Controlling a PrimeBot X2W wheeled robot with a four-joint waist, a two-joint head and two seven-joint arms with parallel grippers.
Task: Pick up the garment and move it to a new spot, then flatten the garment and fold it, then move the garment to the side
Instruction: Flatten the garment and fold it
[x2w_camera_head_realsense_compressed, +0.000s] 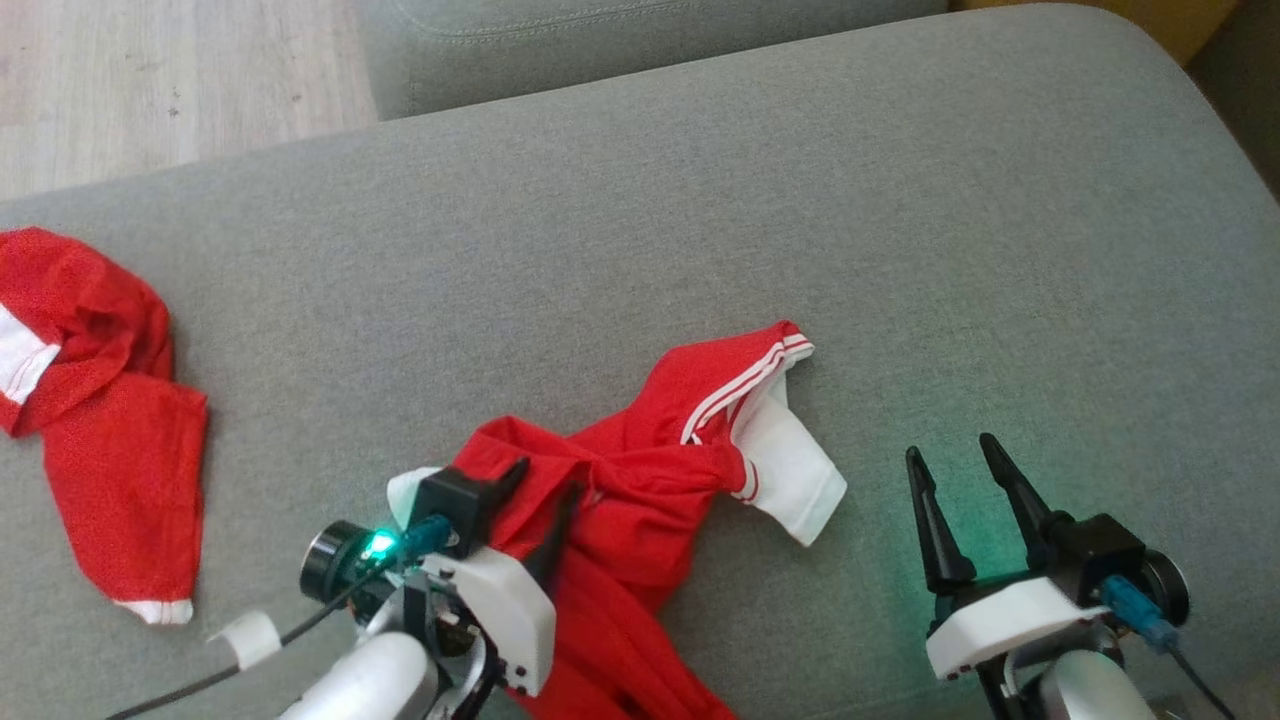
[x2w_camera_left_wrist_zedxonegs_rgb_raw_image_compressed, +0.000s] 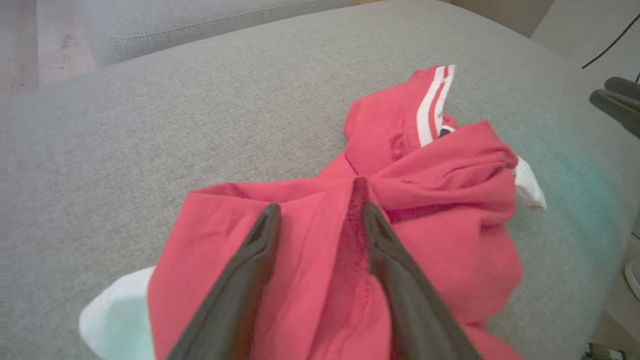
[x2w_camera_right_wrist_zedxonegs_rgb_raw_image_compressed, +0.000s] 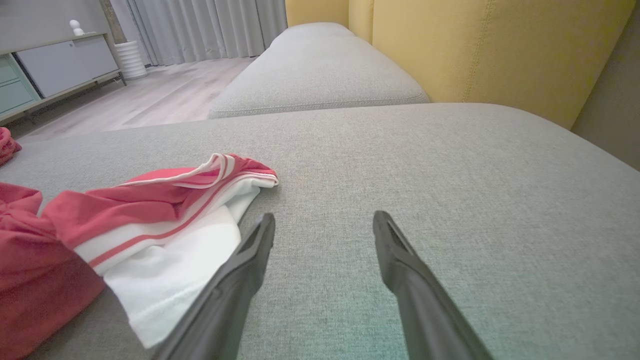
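Crumpled red garment (x2w_camera_head_realsense_compressed: 640, 470), bunched near the front of the grey cushion (x2w_camera_head_realsense_compressed: 700, 200), its white sleeve (x2w_camera_head_realsense_compressed: 795, 470) turned toward my right gripper (x2w_camera_head_realsense_compressed: 950, 450). My left gripper (x2w_camera_head_realsense_compressed: 548, 480) sits over the cloth, jaws apart, straddling a raised ridge (x2w_camera_left_wrist_zedxonegs_rgb_raw_image_compressed: 356, 197). The right gripper's jaws likewise stand apart, over bare cushion. I judge the fabric light, limp and apt to slip from a shallow pinch. I would therefore take a thick fold or the striped band (x2w_camera_head_realsense_compressed: 745, 385), never a single layer.

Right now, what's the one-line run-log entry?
garment: crumpled on cushion | left gripper: open, straddling a fold | right gripper: open, clear of cloth | phase: pre-grasp
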